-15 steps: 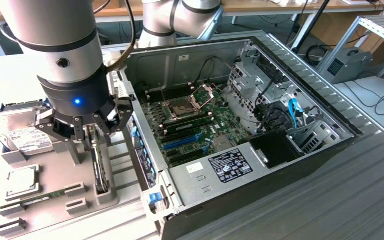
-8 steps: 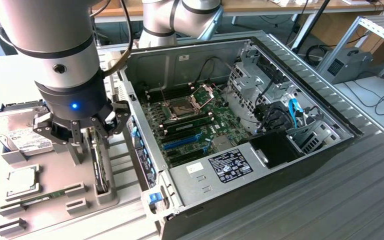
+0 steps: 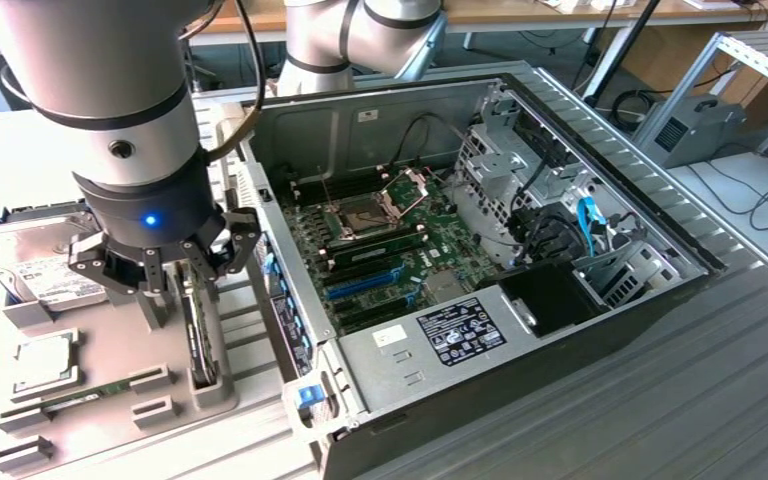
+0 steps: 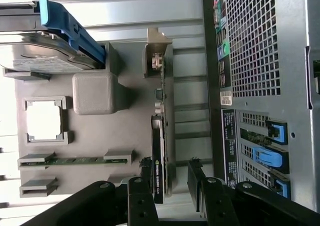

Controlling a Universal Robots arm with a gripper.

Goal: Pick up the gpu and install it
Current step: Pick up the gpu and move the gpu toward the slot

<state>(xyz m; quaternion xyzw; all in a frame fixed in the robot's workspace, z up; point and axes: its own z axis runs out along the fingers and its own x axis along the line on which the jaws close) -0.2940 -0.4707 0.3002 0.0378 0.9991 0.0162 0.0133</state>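
My gripper [image 4: 170,187] hangs with jaws open astride the upright gpu [image 4: 158,158], gripping nothing, and I judge it light, stiff but fragile, best pinched across its flat faces.

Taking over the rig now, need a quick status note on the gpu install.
Gripper: open, fingers either side of the thin black gpu card, not clamped.
Gpu: standing on edge in its slot in the grey parts holder, beside the open grey computer case.
Done: gripper positioned over the card.
Left: grasp, lift, and seating in the case; none of it done yet.
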